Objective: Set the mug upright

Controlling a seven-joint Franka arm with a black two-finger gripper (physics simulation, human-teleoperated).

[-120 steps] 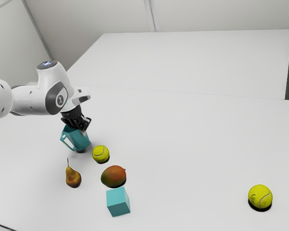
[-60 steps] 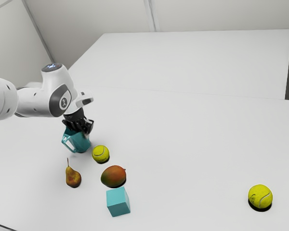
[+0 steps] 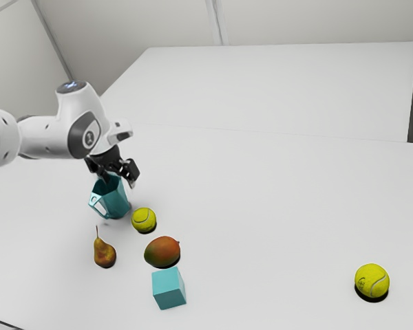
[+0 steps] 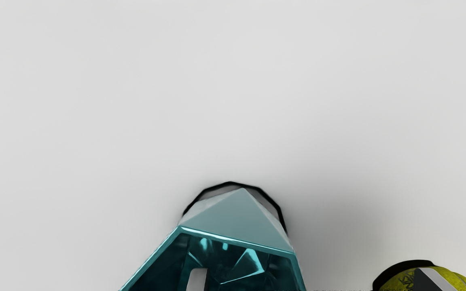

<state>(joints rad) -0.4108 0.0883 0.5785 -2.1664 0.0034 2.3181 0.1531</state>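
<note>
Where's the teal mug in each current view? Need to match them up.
Exterior view: toward the exterior view's left, mug right below the claw, handle facing the pear side.
Wrist view: partly in frame, rim showing, one fingertip across its opening.
Shared landmark: the yellow tennis ball nearest the mug; in the wrist view the other fingertip overlaps it.

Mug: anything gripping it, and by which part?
Nothing is held. The gripper is open, jaws wide apart: one finger at the mouth of the mug, the other outside, clear of its wall.
</note>
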